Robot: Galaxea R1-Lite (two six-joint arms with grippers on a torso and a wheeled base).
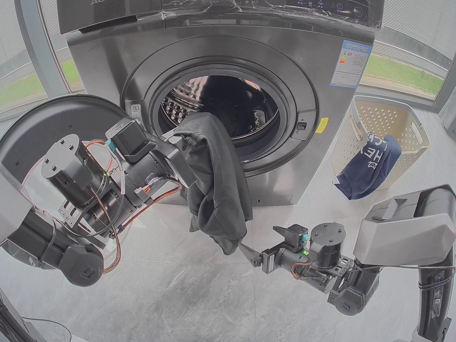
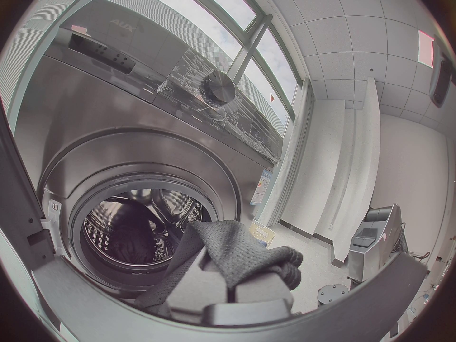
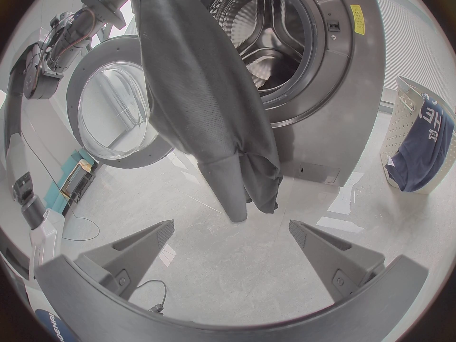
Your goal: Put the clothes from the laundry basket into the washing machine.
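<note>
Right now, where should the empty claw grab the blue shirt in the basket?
Probably the bunched middle of the blue shirt, where it drapes over the front rim of the basket. Come from the front and above: that fold hangs outside the wall, free to pinch, and the right claw is open and empty.

A dark grey, mesh-textured garment (image 1: 218, 181) is hanging before the silver-grey washing machine (image 1: 294, 53); beside the machine, a navy white-lettered shirt (image 1: 373, 167) is draping a cream perforated basket (image 1: 387, 117).
</note>
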